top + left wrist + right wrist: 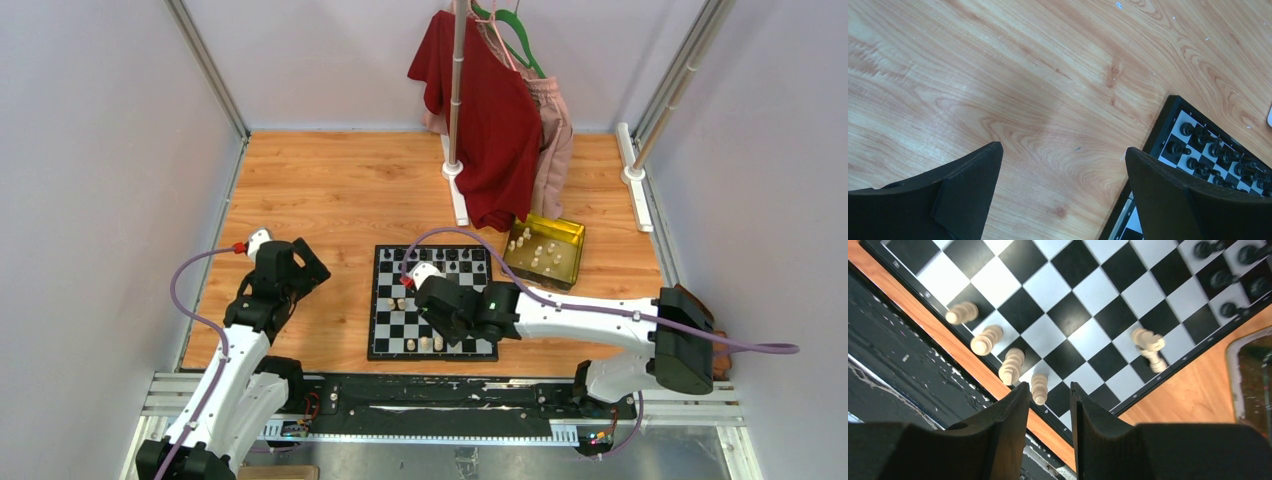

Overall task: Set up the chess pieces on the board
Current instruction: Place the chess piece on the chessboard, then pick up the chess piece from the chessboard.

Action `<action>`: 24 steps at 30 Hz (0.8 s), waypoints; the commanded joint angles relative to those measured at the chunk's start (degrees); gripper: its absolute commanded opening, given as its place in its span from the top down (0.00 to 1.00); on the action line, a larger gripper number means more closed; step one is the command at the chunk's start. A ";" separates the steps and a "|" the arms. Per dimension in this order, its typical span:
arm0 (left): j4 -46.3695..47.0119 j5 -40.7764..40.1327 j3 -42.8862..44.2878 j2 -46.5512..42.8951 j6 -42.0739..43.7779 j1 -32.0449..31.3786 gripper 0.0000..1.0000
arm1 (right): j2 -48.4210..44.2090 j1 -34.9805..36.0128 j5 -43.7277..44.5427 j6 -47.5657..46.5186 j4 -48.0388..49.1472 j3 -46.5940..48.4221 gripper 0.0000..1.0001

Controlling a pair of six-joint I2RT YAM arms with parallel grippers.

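The right claw [1049, 387], parted loosely above the board's near edge, could clip and topple a cream piece if it came down.

**Top external view.** Set high above and behind the near side of the board [392, 330], it looks steeply down from far off. It takes in the whole table [330, 180].

**Left wrist view.** Set close over bare wood left of the board, it faces down and catches only the board's far-left corner.

**Right wrist view.** Set very close above the board's near edge, it looks down across most squares.

The board is common to all three views.
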 commanded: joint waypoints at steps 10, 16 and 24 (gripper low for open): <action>0.90 0.29 -0.78 -0.33 -0.17 0.61 0.00 | -1.19 -12.75 2.59 -4.14 -0.10 2.70 0.55; 1.85 0.55 -1.24 0.36 -0.25 0.61 0.00 | 1.10 -17.85 0.37 -4.57 2.28 1.49 0.51; 2.88 0.81 -1.68 1.14 -0.26 0.61 0.00 | 5.10 -19.78 -2.04 -4.08 4.40 1.22 0.51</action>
